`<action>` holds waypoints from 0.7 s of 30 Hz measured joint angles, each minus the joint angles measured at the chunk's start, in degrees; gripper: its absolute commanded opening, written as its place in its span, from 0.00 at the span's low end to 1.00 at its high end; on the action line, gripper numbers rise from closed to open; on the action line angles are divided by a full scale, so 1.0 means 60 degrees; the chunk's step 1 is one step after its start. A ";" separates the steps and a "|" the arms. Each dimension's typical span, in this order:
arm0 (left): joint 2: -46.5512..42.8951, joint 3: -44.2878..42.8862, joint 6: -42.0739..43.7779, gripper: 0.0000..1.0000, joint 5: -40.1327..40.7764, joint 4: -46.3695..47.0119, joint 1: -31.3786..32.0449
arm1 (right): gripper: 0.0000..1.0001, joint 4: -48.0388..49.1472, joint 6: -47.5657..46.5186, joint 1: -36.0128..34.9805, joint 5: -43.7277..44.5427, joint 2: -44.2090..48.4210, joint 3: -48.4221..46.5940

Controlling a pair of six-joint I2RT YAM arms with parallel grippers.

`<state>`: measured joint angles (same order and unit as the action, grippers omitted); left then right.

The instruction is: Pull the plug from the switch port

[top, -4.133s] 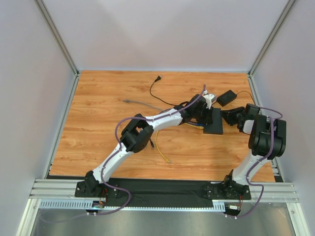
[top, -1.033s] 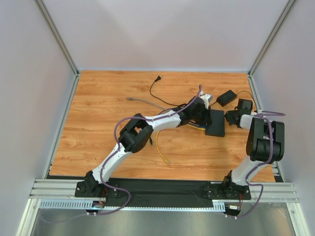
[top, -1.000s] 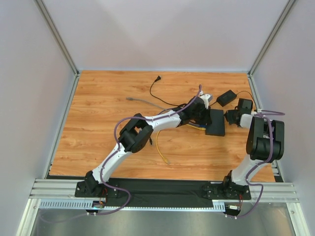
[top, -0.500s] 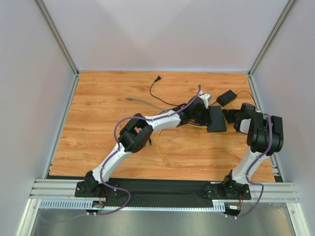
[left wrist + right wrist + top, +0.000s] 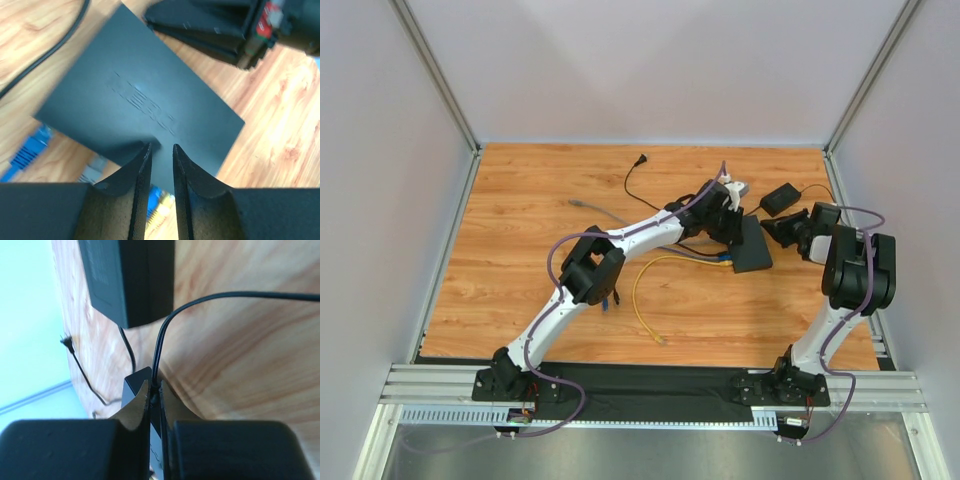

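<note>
The switch (image 5: 753, 246) is a flat black box lying at the right of the table, and it fills the left wrist view (image 5: 140, 100). My left gripper (image 5: 732, 225) hovers over its left edge, jaws slightly open with nothing between them. My right gripper (image 5: 775, 227) sits at the switch's far right side. It is shut (image 5: 155, 390) on the small plug (image 5: 156, 398) of a thin black cord (image 5: 165, 335), right against the switch's corner (image 5: 134, 385). Whether the plug is still seated in the port is hidden by the fingers.
The black power adapter (image 5: 780, 198) lies just behind the switch, its cord looping to my right gripper. Blue network plugs (image 5: 723, 262) and a yellow cable (image 5: 638, 300) lie at the switch's left edge. A grey cable (image 5: 595, 208) and a loose black lead (image 5: 635, 175) lie further back.
The switch has turned and shifted slightly left. My left gripper has lifted back off it and its jaws have widened. The yellow cable has swung out into a wider loop.
</note>
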<state>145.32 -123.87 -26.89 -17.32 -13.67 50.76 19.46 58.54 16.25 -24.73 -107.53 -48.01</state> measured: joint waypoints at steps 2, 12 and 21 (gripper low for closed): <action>0.0055 -0.0135 0.0011 0.31 -0.0018 -0.0259 -0.0073 | 0.06 0.0087 -0.0047 0.0000 -0.0244 -0.0025 0.0138; 0.0262 -0.0302 -0.0415 0.29 -0.0182 -0.0317 -0.0127 | 0.18 0.0882 -0.0080 0.0011 -0.0922 -0.0331 0.0532; 0.0557 -0.0495 -0.1107 0.25 -0.0612 0.0029 -0.0127 | 0.16 0.0838 -0.0302 -0.0015 -0.0984 -0.0331 0.0554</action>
<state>148.66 -126.85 -33.54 -20.99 -13.50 50.00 24.49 56.73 16.16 -30.63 -109.51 -44.69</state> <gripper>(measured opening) 0.267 0.169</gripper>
